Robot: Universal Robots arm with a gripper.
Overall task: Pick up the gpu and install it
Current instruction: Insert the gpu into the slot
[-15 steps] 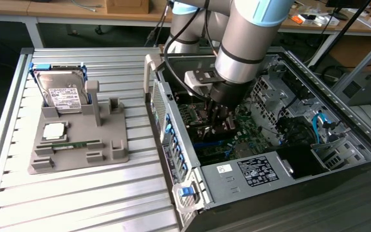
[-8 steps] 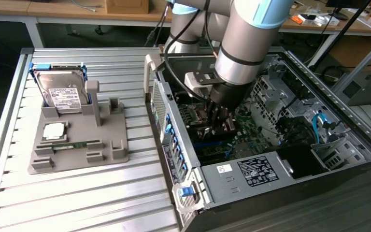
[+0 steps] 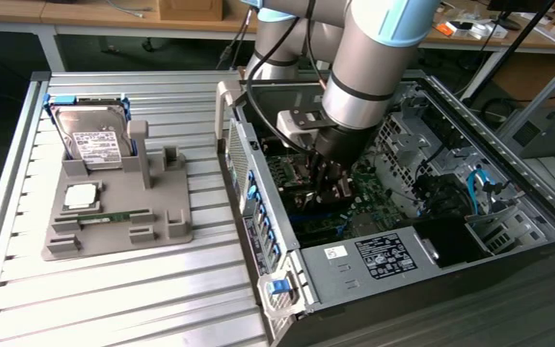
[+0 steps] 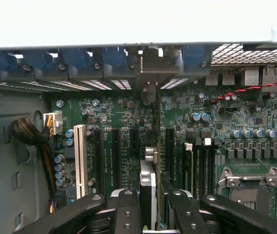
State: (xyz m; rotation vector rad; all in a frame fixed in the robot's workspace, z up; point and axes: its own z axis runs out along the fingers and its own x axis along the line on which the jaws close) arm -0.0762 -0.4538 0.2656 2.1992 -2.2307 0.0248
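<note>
Your claw (image 4: 149,207) is clamped on the gpu (image 4: 148,187), held on edge directly below it; the card's long axis runs parallel to the motherboard's expansion slots (image 4: 116,151), straight ahead of the fingertips.

The gpu (image 4: 148,192), a thin dark card seen edge-on with a silver metal part along one side, is standing upright on its long edge over the green motherboard (image 4: 211,131) inside the open computer case (image 3: 374,271). It is sitting in line with the long black expansion slots (image 4: 116,151), its far end pointing toward the case's rear bracket openings.
</note>
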